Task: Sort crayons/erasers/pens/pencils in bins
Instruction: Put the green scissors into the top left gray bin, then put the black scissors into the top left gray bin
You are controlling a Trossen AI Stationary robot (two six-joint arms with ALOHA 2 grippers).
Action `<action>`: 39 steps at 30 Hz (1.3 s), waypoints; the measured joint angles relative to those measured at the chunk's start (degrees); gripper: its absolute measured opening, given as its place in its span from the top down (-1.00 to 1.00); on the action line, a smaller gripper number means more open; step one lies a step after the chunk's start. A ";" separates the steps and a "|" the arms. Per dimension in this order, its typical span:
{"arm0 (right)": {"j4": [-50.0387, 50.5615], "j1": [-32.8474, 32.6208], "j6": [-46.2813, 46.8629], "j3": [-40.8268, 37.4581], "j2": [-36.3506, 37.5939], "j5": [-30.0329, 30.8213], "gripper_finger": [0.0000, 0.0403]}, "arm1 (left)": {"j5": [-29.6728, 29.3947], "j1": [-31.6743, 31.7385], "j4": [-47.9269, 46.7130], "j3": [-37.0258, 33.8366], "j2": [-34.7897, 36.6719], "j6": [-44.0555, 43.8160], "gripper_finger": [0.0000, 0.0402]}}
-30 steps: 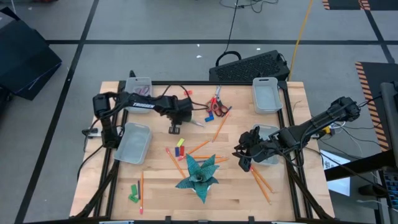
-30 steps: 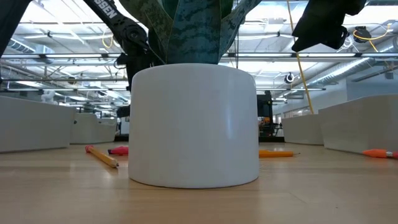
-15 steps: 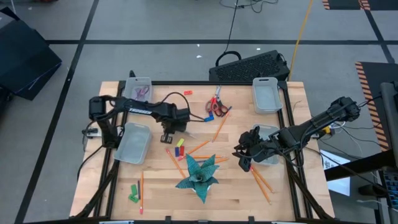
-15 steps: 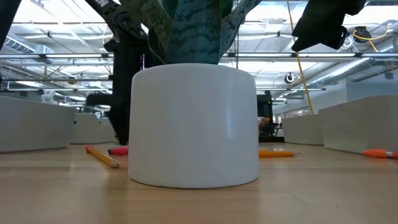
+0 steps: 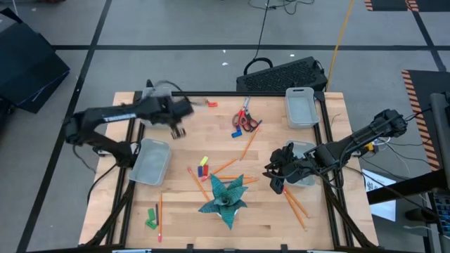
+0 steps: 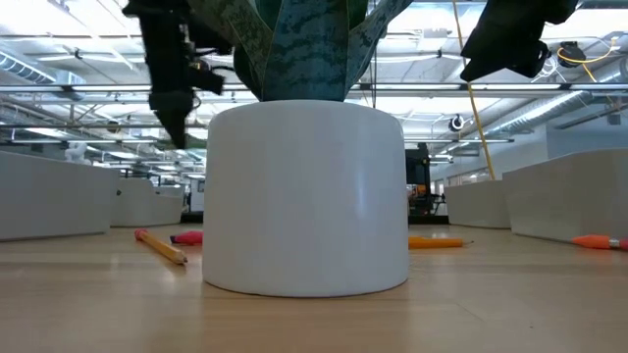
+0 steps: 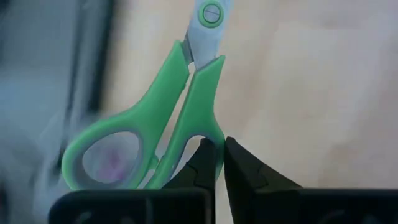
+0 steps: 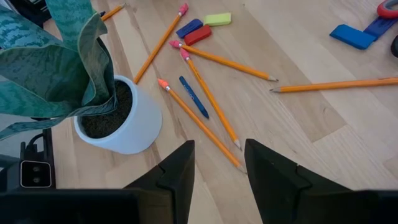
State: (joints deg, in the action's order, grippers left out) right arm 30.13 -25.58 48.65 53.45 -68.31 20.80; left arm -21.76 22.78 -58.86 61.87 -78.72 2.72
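Pencils (image 5: pixel 227 167) lie between the plant (image 5: pixel 225 197) and scissors (image 5: pixel 243 121).

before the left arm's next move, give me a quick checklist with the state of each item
1. Left gripper holding something: ok, shut on the green scissors at the handle.
2. Grip secure: cannot tell; only the fingertips pinch the handle.
3. Drop spot: cannot tell; the gripper hangs over bare wood between the far left bin and the near left bin.
4. Right gripper out of the way: ok, open, on the right side near the plant pot.
5. Sorting finished: not ok; pencils and a pen lie loose.
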 joint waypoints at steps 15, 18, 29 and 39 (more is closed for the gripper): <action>-1.03 0.09 -1.81 0.00 -0.02 1.90 0.34 | -1.62 22.48 -21.79 1.44 -7.99 -30.21 0.95; -1.26 0.09 -1.82 0.00 0.00 1.90 0.34 | 0.10 24.02 -24.08 1.46 -10.88 -31.12 0.89; -1.22 0.09 -1.81 0.00 0.00 1.90 0.34 | -2.14 26.80 -23.64 1.48 -18.09 -28.47 0.82; -1.63 0.44 -3.25 0.00 -0.01 1.90 0.34 | -2.15 26.94 -23.90 1.50 -12.01 -24.99 0.21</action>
State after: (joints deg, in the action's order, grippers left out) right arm 28.50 -25.15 45.40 53.45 -68.32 22.70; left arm -23.91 49.72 -82.76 63.37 -90.73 -22.27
